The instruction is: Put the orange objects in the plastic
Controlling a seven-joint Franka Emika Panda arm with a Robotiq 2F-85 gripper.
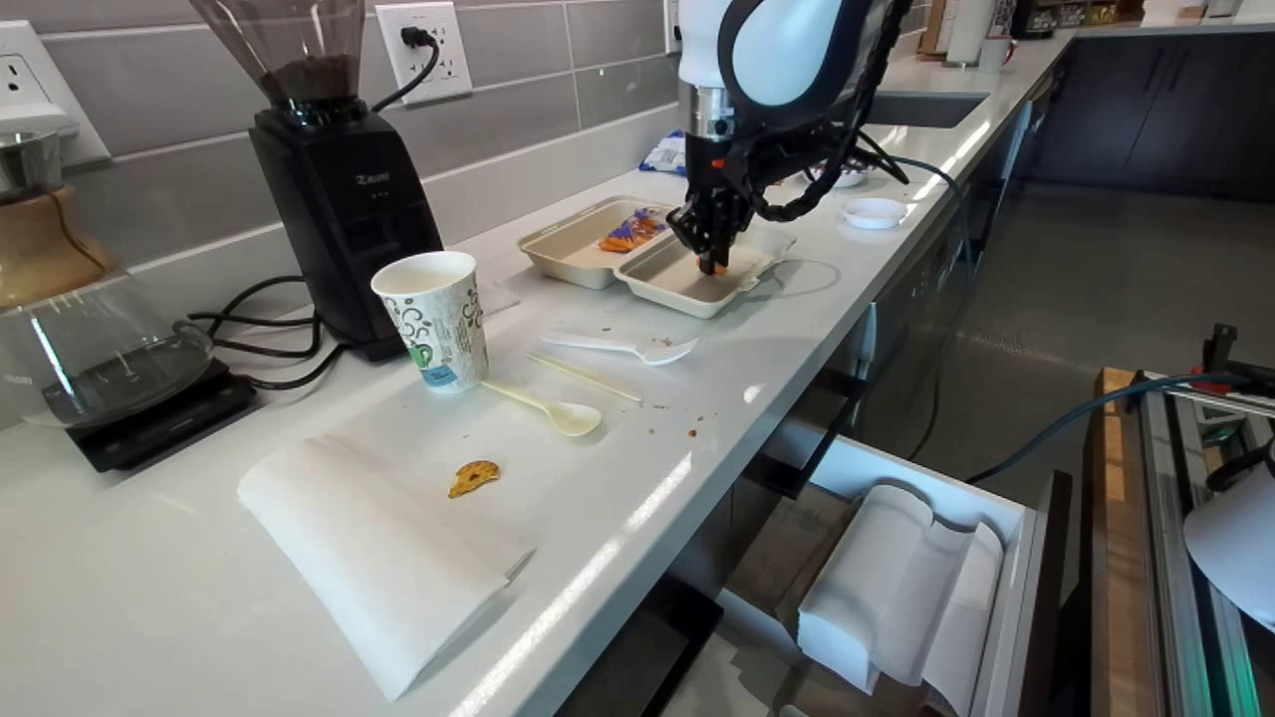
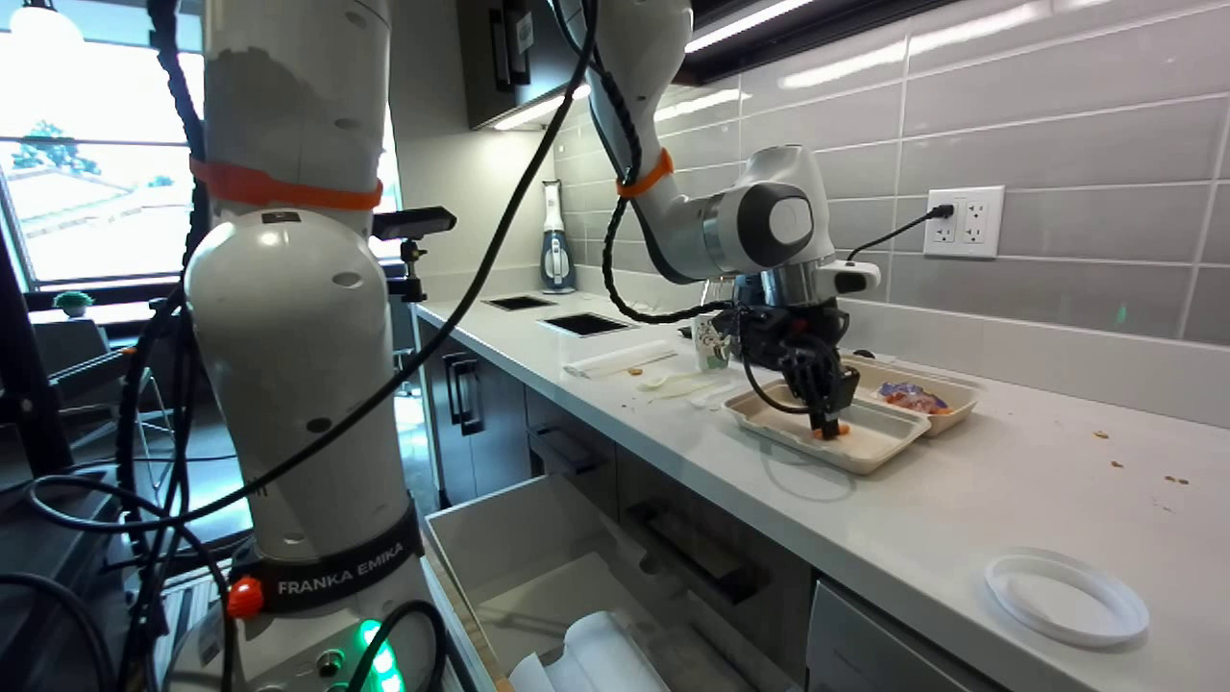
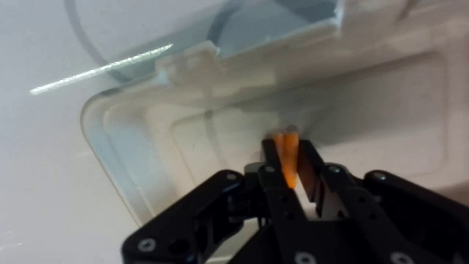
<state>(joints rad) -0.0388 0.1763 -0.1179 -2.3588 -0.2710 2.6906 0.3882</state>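
Down inside one shallow half of a beige clamshell, the gripper, its jaws set narrow, holds the orange pieces — slim, rounded and smooth, two by the look of it, side by side, one brighter than its neighbour. The wrist view is blurred there, and I cannot tell whether they touch the clamshell's floor. Next to them, in the adjoining half, lies the plastic packet, printed purple-blue with orange showing; its lettering is too small to read.

Encore is written in pale script on the black grinder, and FRANKA EMIKA in white capitals on the dark band round the foot of the robot arm. A paper cup carries curling swirls with green and blue marks.

The clamshell sits on a white counter, glossy, streaked with light and dotted with crumbs — grey tiles rise behind it, and a drawer stands open below with white paper inside. Past the arm, a bright window shows in an exterior view.
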